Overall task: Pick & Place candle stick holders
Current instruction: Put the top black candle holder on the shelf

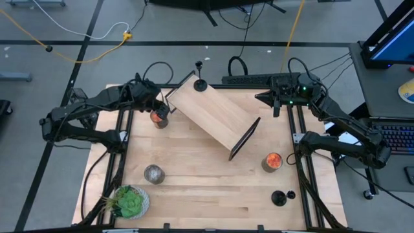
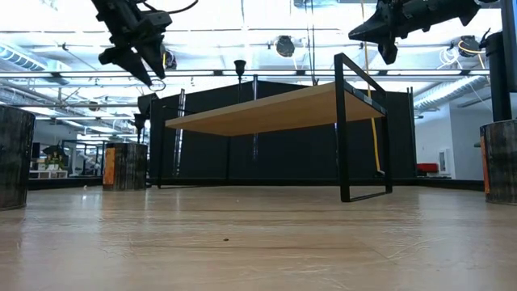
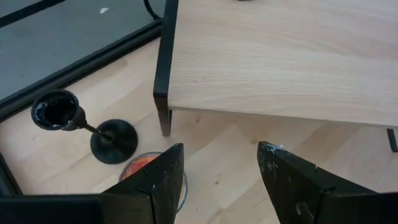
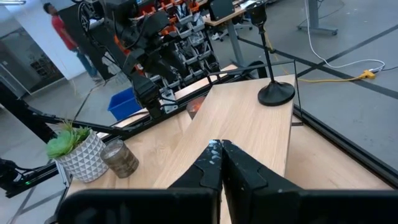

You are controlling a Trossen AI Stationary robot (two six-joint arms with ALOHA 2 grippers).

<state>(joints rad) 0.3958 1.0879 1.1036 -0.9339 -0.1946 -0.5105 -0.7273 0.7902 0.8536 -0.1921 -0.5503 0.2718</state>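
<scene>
One black candle stick holder (image 1: pixel 200 83) stands by its round base on the far corner of a small wooden shelf (image 1: pixel 213 116); it also shows in the right wrist view (image 4: pixel 273 68). Another holder (image 3: pixel 81 124) stands on the table beside the shelf's leg. Two more dark pieces (image 1: pixel 279 198) sit near the table's front right. My left gripper (image 3: pixel 221 168) is open and empty, high over the table beside the shelf's left end, with the holder a little to one side below it. My right gripper (image 4: pixel 221 152) is shut and empty, high above the table's far right (image 1: pixel 277 107).
An orange candle jar (image 3: pixel 146 165) sits under my left gripper, and another (image 1: pixel 272 161) stands right of the shelf. A grey jar (image 1: pixel 154 173) and a potted green plant (image 1: pixel 129 202) stand at the front left. A person (image 4: pixel 59 31) is in the room behind.
</scene>
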